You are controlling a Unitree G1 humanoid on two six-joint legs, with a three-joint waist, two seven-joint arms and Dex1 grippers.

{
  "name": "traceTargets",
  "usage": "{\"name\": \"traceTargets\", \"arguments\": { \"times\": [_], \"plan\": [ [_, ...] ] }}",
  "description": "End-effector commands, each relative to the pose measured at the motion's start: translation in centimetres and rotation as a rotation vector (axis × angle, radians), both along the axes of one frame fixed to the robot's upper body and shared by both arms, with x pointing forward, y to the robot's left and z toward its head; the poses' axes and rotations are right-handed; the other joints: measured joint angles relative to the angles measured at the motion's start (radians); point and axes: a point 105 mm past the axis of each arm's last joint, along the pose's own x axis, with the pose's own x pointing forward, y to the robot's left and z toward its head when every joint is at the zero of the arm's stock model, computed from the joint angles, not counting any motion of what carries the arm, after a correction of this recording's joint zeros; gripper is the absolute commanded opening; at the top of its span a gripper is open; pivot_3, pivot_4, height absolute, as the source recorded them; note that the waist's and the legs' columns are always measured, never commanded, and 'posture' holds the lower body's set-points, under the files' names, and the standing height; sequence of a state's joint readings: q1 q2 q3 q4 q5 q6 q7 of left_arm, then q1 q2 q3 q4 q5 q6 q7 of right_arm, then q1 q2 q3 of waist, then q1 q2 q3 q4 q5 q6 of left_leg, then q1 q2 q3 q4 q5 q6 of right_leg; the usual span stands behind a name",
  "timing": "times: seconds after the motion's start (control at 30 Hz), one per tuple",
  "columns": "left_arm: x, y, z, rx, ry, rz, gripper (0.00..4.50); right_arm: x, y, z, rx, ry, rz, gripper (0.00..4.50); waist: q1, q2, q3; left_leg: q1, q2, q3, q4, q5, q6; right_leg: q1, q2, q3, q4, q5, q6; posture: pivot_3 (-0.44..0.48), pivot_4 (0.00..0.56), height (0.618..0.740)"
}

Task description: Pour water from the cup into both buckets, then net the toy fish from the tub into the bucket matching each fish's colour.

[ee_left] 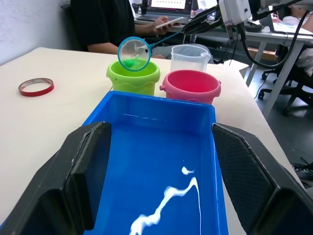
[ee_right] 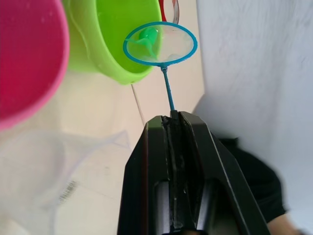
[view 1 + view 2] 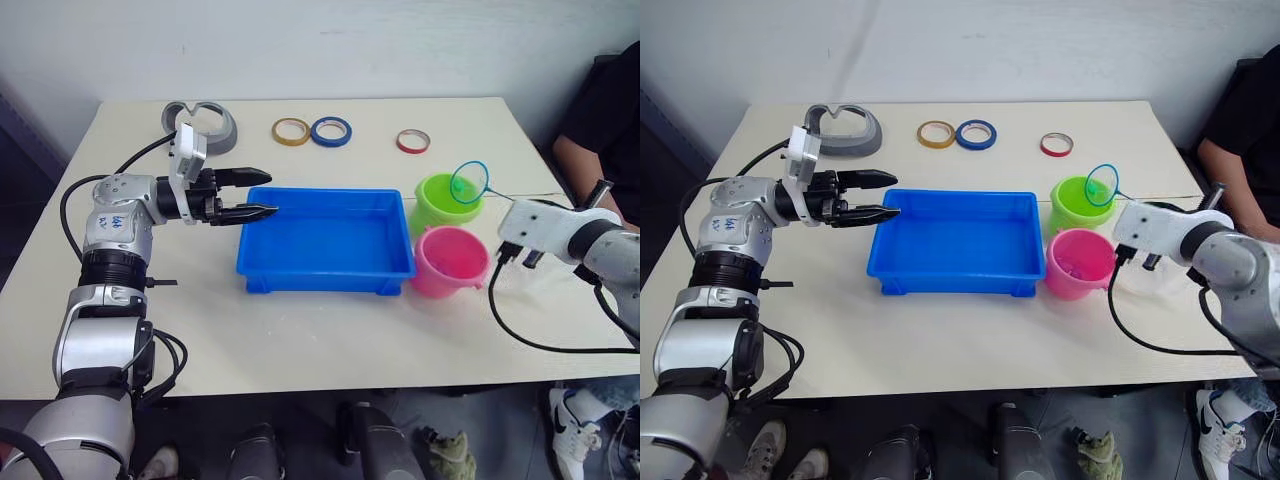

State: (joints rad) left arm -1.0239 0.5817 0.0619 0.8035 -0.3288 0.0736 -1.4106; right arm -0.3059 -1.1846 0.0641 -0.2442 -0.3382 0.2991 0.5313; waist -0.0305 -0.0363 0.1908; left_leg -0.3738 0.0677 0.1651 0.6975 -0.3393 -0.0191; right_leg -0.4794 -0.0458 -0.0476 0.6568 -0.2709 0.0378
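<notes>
Right tool [image 2: 172, 117] grips the net [image 2: 160, 44], green fish [image 2: 146, 38] above green bucket [image 2: 112, 34].

We see the tub [image 3: 325, 240] standing open from above, with our left gripper [image 3: 262, 195] spread over its left rim. On its right the green bucket [image 3: 440, 205] and pink bucket [image 3: 450, 262] stand touching, the net [image 3: 468, 183] held over the green one. Bare surface [image 3: 300, 340] lies in front; tape rolls [image 3: 310, 131] lie behind.
</notes>
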Motion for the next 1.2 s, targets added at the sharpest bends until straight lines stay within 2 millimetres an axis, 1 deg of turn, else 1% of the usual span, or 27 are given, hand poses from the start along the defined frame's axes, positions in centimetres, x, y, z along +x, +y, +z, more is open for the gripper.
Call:
{"name": "traceTargets", "arguments": {
  "times": [0.03,0.23,0.4,0.63,0.8,0.9,0.97,1.0,1.03,1.13,1.17,1.2],
  "plan": [
    [-0.1,0.0,1.1,-0.011,-0.046,-0.005,3.6,-0.4,1.0,1.8,-0.231,-0.121,0.076,0.0,0.0,0.0,0.0,0.0,0.0,0.0,0.0,0.0,0.0,0.0,0.0,0.0,0.0,0.0,0.0,0.0,0.15,0.727],
    [-0.2,-0.1,1.0,-0.016,-0.046,-0.009,3.6,-0.5,1.4,1.3,-0.442,-0.174,0.129,0.0,0.001,0.0,0.0,0.002,0.0,0.002,0.0,0.001,-0.001,0.0,0.0,0.002,0.002,0.0,0.0,0.0,0.15,0.727],
    [-0.2,-0.2,0.9,-0.019,-0.046,-0.01,3.6,-0.8,1.2,0.4,-0.564,-0.189,0.152,0.0,0.0,0.0,0.0,0.003,0.0,0.003,0.0,0.001,-0.002,0.0,0.0,0.003,0.002,0.0,0.0,0.0,0.15,0.727],
    [-0.3,-0.2,0.9,-0.018,-0.046,-0.011,3.6,-0.3,0.5,-0.3,-0.688,-0.226,0.138,0.0,-0.001,0.0,0.0,0.004,0.0,0.005,0.0,0.001,-0.002,0.0,0.001,0.004,0.003,0.0,0.0,0.0,0.15,0.727],
    [-0.5,0.0,0.8,-0.016,-0.043,-0.013,3.6,0.0,0.4,-0.3,-0.687,-0.25,0.123,0.0,-0.001,0.0,0.0,0.005,0.0,0.006,0.001,0.001,-0.002,0.0,0.001,0.005,0.004,0.0,0.0,0.0,0.15,0.727],
    [-0.5,0.0,0.9,-0.017,-0.043,-0.012,3.6,0.1,0.5,0.4,-0.614,-0.271,0.107,0.0,-0.001,0.0,0.0,0.005,0.0,0.006,0.001,0.001,-0.003,0.0,0.001,0.006,0.004,0.0,0.0,0.0,0.15,0.727],
    [-0.7,0.2,1.0,-0.012,-0.045,-0.016,3.6,-0.2,1.4,1.8,-0.434,-0.288,0.097,0.0,-0.003,0.0,0.0,0.005,0.0,0.006,0.001,0.002,-0.003,0.0,0.002,0.006,0.004,0.0,0.0,0.0,0.15,0.727],
    [-0.8,0.3,1.0,-0.01,-0.046,-0.019,3.6,-0.3,1.8,2.2,-0.378,-0.287,0.103,0.0,-0.004,0.0,0.0,0.005,0.0,0.006,0.001,0.002,-0.003,0.0,0.002,0.007,0.005,0.0,0.0,0.0,0.15,0.727],
    [-1.1,0.6,1.2,-0.007,-0.047,-0.023,3.6,-0.7,2.6,3.1,-0.25,-0.276,0.107,0.0,-0.005,0.0,0.0,0.005,0.0,0.006,0.001,0.002,-0.003,0.0,0.002,0.007,0.005,0.0,0.0,0.0,0.15,0.727],
    [-1.8,1.6,1.4,0.014,-0.039,-0.027,3.6,-1.8,4.8,4.7,0.017,-0.203,0.191,0.0,-0.012,0.0,0.0,0.006,0.001,0.006,0.001,0.002,-0.003,0.0,0.004,0.008,0.006,0.0,0.0,0.0,0.15,0.727],
    [-1.9,2.1,1.5,0.024,-0.036,-0.02,3.6,-2.1,5.5,5.0,0.108,-0.16,0.225,0.0,-0.013,0.0,0.0,0.006,0.001,0.006,0.001,0.002,-0.003,0.0,0.004,0.008,0.007,0.0,0.0,0.0,0.15,0.727],
    [-2.1,2.6,1.7,0.034,-0.031,-0.011,3.6,-2.6,6.5,5.5,0.21,-0.129,0.287,0.0,-0.014,0.0,0.0,0.006,0.001,0.006,0.002,0.002,-0.003,0.0,0.004,0.008,0.007,0.0,0.0,0.0,0.15,0.727]
  ]
}}
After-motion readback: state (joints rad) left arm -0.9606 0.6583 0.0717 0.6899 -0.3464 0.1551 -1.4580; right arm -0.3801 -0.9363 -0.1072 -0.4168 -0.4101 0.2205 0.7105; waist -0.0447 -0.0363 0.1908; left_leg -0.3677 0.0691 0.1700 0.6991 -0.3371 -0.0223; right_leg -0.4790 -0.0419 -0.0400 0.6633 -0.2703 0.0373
